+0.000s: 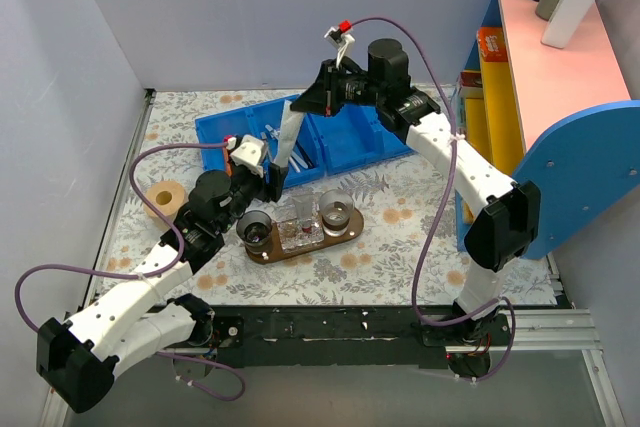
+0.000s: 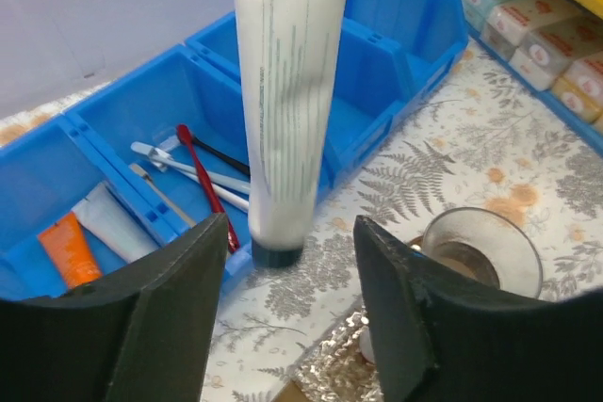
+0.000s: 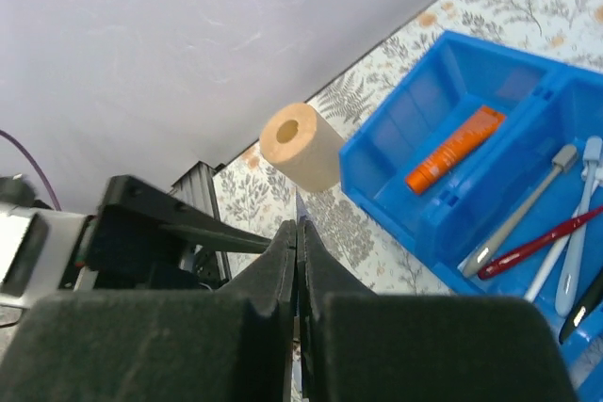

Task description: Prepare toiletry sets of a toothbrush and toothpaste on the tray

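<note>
Here, toothpaste (image 2: 278,91) upright, in right pincer (image 3: 298,233)

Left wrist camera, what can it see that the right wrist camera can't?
Only the left wrist view shows the toothpaste hanging cap-down ahead of the open left claw, plus a glass cup. Only the right wrist view shows the tan roll and the shut right claw. Both show the blue bin, the orange tube and the red toothbrush.
</note>
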Robot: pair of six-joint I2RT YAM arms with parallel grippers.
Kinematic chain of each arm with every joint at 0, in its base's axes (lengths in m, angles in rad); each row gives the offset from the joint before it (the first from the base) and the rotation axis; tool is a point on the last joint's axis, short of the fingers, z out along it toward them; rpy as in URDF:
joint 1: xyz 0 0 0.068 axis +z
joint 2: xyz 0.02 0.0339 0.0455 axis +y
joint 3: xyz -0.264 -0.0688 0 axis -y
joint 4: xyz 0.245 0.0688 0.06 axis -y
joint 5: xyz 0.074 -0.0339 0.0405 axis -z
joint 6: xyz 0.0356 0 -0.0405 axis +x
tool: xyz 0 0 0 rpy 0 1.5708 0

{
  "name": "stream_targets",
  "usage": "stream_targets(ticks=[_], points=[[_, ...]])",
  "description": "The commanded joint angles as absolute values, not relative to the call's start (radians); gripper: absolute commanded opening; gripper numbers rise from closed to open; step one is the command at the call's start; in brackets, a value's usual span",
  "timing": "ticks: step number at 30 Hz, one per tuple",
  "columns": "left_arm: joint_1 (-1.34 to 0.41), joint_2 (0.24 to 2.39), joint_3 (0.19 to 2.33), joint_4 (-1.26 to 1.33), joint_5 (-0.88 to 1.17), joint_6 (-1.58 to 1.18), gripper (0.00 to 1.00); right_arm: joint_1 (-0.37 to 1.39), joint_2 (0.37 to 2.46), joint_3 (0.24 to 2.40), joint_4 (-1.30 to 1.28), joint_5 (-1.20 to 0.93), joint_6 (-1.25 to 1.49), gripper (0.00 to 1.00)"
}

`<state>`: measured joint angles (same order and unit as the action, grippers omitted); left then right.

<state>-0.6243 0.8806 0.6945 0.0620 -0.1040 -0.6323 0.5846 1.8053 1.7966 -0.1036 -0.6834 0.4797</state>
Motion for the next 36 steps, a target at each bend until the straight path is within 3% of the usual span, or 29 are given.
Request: stream_targets(ticks=[1,2,7,14,22,30,36], points=[[-0.624,0.856,0.692,0.104,-0.158,-0.646,0.65,0.589,1.72,1.799,0.135,-0.696,0.548,0.01],[-0.624,0.85,0.69,0.107,-0.169,-0.65,0.79,0.589,1.717,1.802,0.144,-0.689,0.545,0.01],[-0.623,0.825,0.684,0.118,-0.201,-0.681,0.98,0.589,1.703,1.813,0.138,-0.66,0.496,0.01],[-0.543,0.839,0.713,0.097,-0.065,-0.794,0.98,0.589,1.651,1.804,0.038,-0.62,0.342,0.01],[-0.287,0.871,0.735,0.13,0.198,-0.965,0.98,0.591,1.539,1.769,-0.075,-0.509,0.155,0.01],[-0.118,1.076,0.831,-0.026,0.057,-1.074,0.98,0.649,1.447,1.756,-0.202,-0.454,0.022,0.01],[-0.095,1.088,0.827,-0.018,0.044,-1.075,0.98,0.774,1.381,1.704,-0.247,-0.422,-0.081,0.01]])
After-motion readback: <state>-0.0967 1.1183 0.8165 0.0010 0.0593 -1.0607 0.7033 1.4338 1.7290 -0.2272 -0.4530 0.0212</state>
